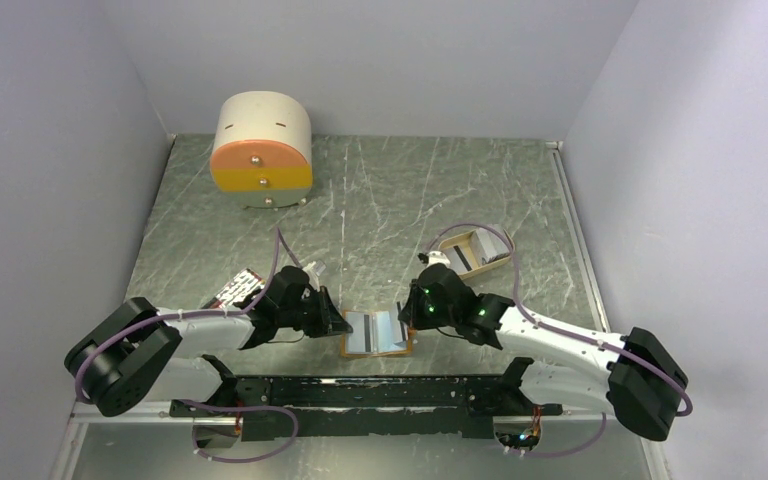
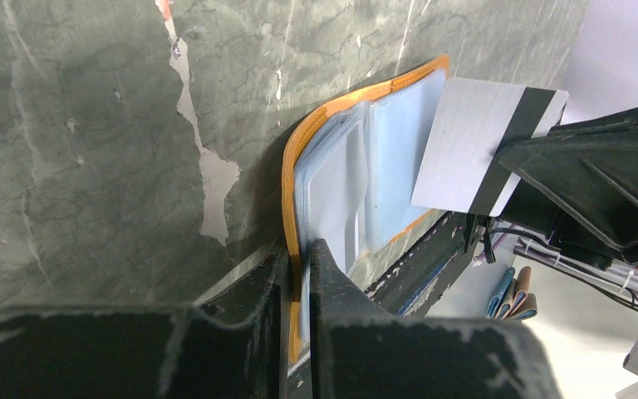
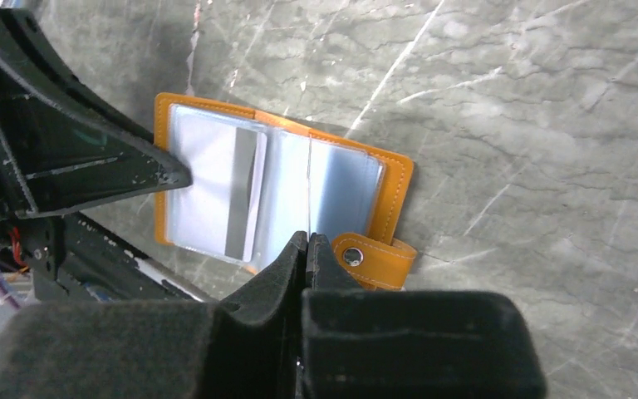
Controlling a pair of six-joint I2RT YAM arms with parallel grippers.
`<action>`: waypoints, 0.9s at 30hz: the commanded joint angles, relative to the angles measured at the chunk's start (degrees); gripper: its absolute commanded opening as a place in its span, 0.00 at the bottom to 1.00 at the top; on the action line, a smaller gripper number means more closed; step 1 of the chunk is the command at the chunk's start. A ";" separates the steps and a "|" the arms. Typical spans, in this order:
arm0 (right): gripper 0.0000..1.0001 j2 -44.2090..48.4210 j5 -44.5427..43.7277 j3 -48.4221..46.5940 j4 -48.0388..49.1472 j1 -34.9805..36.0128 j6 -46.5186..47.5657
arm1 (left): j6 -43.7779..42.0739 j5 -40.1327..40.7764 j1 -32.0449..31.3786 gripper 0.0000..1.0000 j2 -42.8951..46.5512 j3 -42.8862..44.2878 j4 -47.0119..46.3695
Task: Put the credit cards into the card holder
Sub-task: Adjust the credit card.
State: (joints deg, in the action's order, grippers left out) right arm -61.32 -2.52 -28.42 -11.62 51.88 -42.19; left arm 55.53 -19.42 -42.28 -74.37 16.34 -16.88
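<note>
1. Anchoring the open card holder (image 3: 399, 184) at six o'clock, its nine o'clock edge is clenched by the left gripper (image 1: 343, 324).
2. A credit card (image 2: 465, 141) is grasped by the right gripper (image 3: 306, 249), at three o'clock, seemingly for insertion.

Table (image 1: 390, 200) (green marble): card holder (image 1: 375, 333), drawer box (image 1: 262, 150)

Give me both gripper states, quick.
Left gripper: closed on the card holder, at its orange edge.
Right gripper: closed on a card.
</note>
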 commanded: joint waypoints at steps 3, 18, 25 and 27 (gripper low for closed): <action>0.00 -1.04 -2.51 -0.90 -0.90 0.24 -0.17 | -0.51 1.48 -0.43 0.09 1.09 0.63 1.55; 0.03 -16.40 -14.12 -21.57 -21.28 10.44 -7.36 | 3.34 -2.21 -0.40 0.09 5.88 3.45 -0.24; 0.02 -26.99 -20.18 -27.99 -25.33 13.50 -9.53 | 3.91 -2.36 -0.35 0.09 3.24 3.25 -2.25; 0.02 -29.15 -20.34 -29.84 -24.72 14.46 -9.47 | 3.97 -2.42 -0.41 0.09 2.64 2.91 -2.77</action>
State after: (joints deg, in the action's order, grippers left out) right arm -86.91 -18.35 -54.78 -33.26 64.86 -50.13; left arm 58.52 -20.18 -42.28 -70.74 18.83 -15.68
